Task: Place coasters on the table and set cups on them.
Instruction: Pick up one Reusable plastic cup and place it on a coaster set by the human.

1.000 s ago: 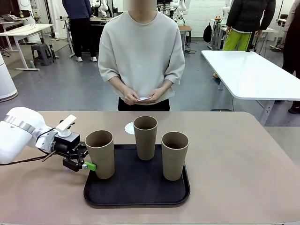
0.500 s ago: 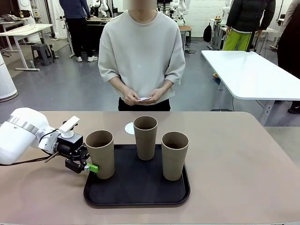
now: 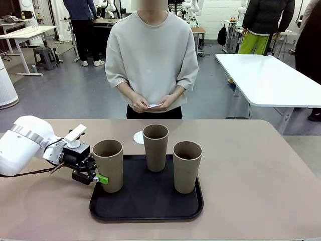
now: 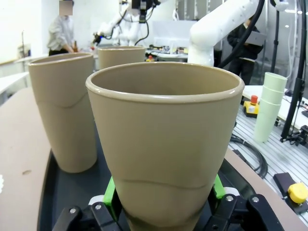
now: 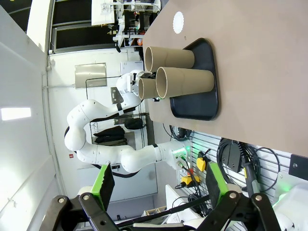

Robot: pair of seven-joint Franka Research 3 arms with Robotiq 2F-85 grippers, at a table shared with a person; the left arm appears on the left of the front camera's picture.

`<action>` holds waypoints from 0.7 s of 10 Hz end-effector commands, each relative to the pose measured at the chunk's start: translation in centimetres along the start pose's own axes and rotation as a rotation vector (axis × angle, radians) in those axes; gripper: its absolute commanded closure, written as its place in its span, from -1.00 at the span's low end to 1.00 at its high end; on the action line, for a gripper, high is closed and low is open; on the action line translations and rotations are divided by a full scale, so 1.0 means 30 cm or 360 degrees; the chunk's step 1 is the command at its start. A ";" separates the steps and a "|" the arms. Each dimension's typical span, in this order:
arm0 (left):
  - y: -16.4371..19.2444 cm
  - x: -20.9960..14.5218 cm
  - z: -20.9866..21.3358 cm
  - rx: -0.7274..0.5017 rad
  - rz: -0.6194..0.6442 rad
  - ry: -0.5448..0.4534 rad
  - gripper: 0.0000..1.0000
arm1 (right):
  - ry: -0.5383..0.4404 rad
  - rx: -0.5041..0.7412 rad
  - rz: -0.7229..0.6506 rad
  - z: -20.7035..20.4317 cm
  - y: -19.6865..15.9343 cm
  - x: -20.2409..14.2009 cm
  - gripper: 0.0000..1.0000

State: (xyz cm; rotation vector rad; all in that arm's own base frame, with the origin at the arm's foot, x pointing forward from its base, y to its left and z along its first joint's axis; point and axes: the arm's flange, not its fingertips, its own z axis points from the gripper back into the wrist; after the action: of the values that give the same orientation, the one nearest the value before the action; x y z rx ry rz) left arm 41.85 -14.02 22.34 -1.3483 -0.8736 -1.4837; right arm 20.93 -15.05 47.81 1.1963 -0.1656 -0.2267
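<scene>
Three tan cups stand on a black tray (image 3: 145,203): a left cup (image 3: 108,164), a middle cup (image 3: 155,147) and a right cup (image 3: 186,166). My left gripper (image 3: 100,178) is shut on the lower part of the left cup (image 4: 166,144), green pads (image 4: 110,196) pressed to both its sides. One white coaster (image 3: 139,137) lies on the beige table (image 3: 251,165) just behind the tray. The person at the far side holds more white coasters (image 3: 154,105) in both hands. My right gripper (image 5: 159,185) hangs open high above the table, far from the cups (image 5: 185,82).
The other two cups (image 4: 65,115) stand close beside the held one on the tray. Bare tabletop lies to the right and left of the tray. A white table (image 3: 271,80) stands behind at the right.
My left gripper has slid a little to the right and closed its fingers on the left cup. The cups, the tray and the person's hands have stayed put.
</scene>
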 end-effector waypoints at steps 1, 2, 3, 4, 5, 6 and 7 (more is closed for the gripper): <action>0.002 -0.004 -0.013 -0.0024 -0.0026 -0.0013 1.00 | -0.0002 0.0028 0.0016 0.001 0.000 0.004 -1.00; 0.000 -0.004 -0.016 -0.0024 -0.0022 -0.0013 1.00 | -0.0002 0.0028 0.0016 0.001 0.000 0.004 -1.00; 0.002 -0.002 -0.021 -0.0024 -0.0023 -0.0015 0.43 | -0.0002 0.0028 0.0016 0.001 0.000 0.004 -1.00; -0.009 0.001 -0.017 -0.0025 -0.0008 -0.0029 0.44 | -0.0002 0.0028 0.0016 0.001 0.000 0.004 -1.00; -0.033 0.035 -0.018 -0.0036 0.0032 -0.0077 0.44 | -0.0002 0.0028 0.0016 0.001 0.000 0.004 -1.00; -0.062 0.102 -0.020 0.0015 0.0033 -0.0107 0.44 | -0.0002 0.0028 0.0016 0.001 0.000 0.004 -1.00; -0.087 0.190 -0.029 0.0073 0.0003 -0.0145 0.44 | -0.0002 0.0028 0.0016 0.001 0.000 0.004 -1.00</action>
State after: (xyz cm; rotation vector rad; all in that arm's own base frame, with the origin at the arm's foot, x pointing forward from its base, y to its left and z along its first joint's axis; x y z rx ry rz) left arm 40.63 -14.52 24.59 -1.4037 -0.9033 -1.4521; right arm 20.93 -15.06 47.81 1.1963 -0.1654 -0.2267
